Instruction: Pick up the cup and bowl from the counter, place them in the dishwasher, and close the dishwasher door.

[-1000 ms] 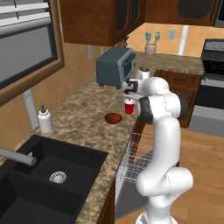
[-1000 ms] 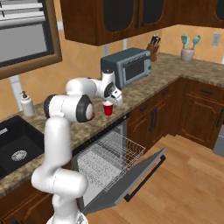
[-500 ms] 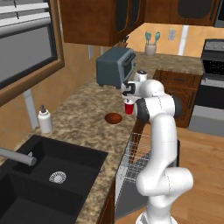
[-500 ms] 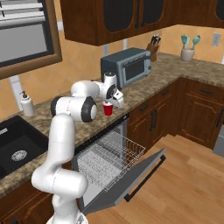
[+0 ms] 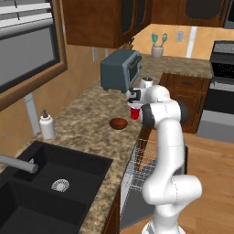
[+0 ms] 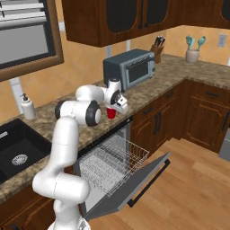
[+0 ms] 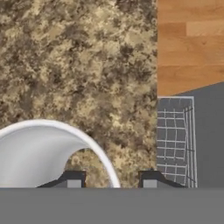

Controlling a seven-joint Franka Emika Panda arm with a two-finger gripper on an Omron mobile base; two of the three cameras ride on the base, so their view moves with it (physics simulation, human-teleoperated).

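One cup (image 5: pixel 135 113), one bowl (image 5: pixel 119 123), one gripper (image 5: pixel 133 106). The gripper straddles the red cup's rim with open fingers, one fingertip (image 7: pixel 73 179) inside the white wall and the other (image 7: pixel 149 180) outside, with the cup standing below it on the worktop (image 5: pixel 87 123) near its front edge. The dark reddish bowl sits on the worktop just beside the gripper, on the sink side; the left base view shows it, while in the right base view the arm covers that spot. The hand view adds the cup's white inside (image 7: pixel 39 153) and, past the worktop edge, the dishwasher's wire rack (image 7: pixel 175 140). The right base view shows the dishwasher door (image 6: pixel 130 188) dropped open below the gripper. The arm stands upright, its forearm bent over the worktop with the hand pointing down.
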